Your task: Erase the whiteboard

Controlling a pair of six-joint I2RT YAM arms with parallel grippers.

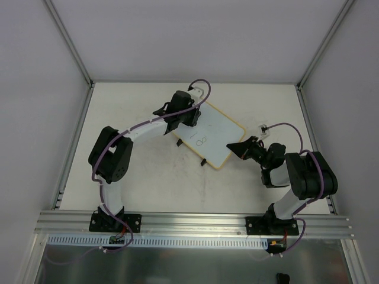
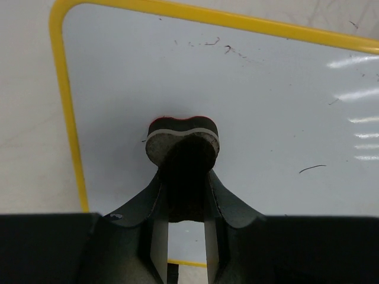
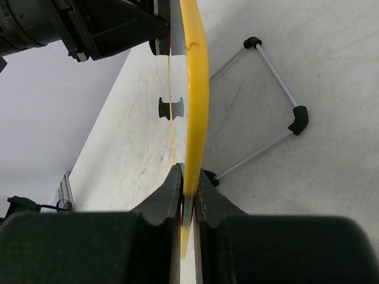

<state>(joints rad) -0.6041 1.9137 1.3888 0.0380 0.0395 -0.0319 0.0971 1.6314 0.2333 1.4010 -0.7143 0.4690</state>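
Observation:
The whiteboard [image 1: 220, 131], white with a yellow frame, lies tilted in the middle of the table, with a small dark scribble [image 1: 200, 141] near its near-left edge. My left gripper [image 1: 190, 117] is over its far-left corner, shut on the eraser [image 2: 182, 137], a dark felt block with white and red layers, whose felt sits on the board surface [image 2: 266, 100]. Faint marks [image 2: 228, 48] and a short dash [image 2: 312, 168] show on the board. My right gripper [image 1: 238, 148] is shut on the board's right edge [image 3: 194, 89], with the jaws [image 3: 188, 183] pinching the yellow frame.
A thin wire stand with black end caps [image 3: 278, 89] sticks out behind the board in the right wrist view. A small white connector [image 1: 263, 126] is on my right arm's wrist. The aluminium rail [image 1: 189, 220] runs along the near edge, and enclosure walls close the back and sides.

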